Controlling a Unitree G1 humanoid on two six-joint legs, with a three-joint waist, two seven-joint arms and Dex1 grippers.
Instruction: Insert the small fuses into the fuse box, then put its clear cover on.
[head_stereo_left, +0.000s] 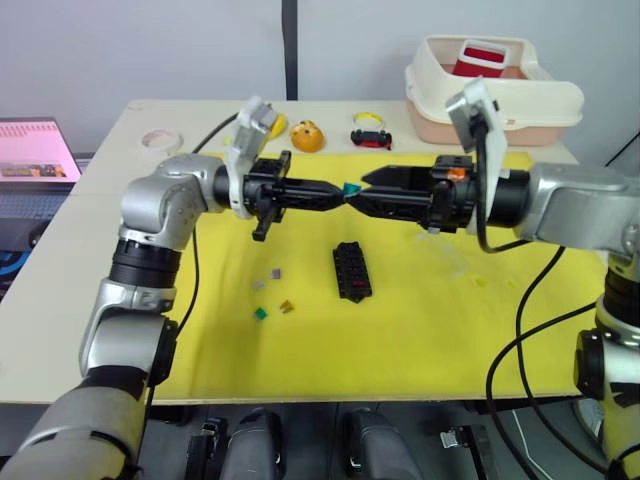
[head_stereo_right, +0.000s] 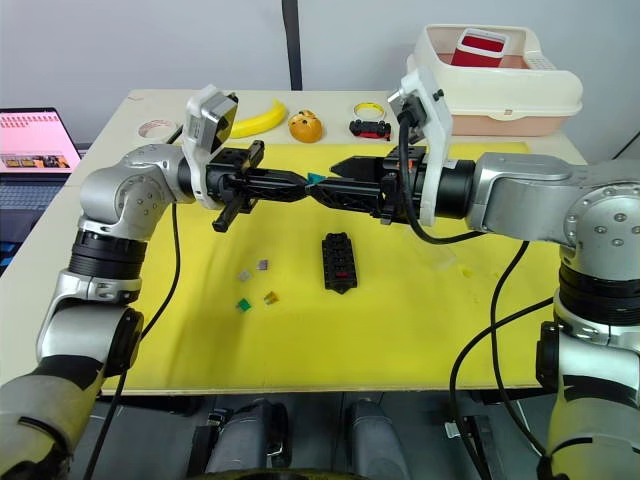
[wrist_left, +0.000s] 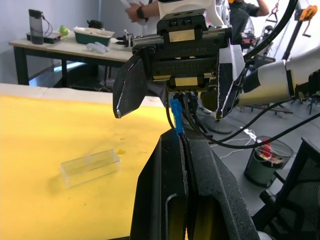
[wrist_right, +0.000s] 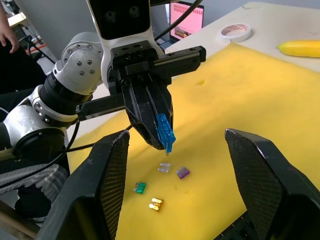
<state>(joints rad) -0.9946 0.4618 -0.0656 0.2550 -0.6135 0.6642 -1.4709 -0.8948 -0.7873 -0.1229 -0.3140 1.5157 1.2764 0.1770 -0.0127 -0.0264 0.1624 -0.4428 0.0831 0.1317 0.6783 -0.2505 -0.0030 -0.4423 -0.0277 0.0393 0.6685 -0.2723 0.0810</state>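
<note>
A robotics lab is suggested: a yellow mat (head_stereo_left: 420, 330) is laid on a worktable (head_stereo_left: 60, 300), a laptop (head_stereo_left: 30, 160) at far left, cluttered benches (wrist_left: 75, 47) behind.

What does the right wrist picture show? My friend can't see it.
The left gripper holds a teal fuse up between the open fingers of the right gripper. Below, on the yellow mat, lie four loose fuses, with a banana farther off.
</note>
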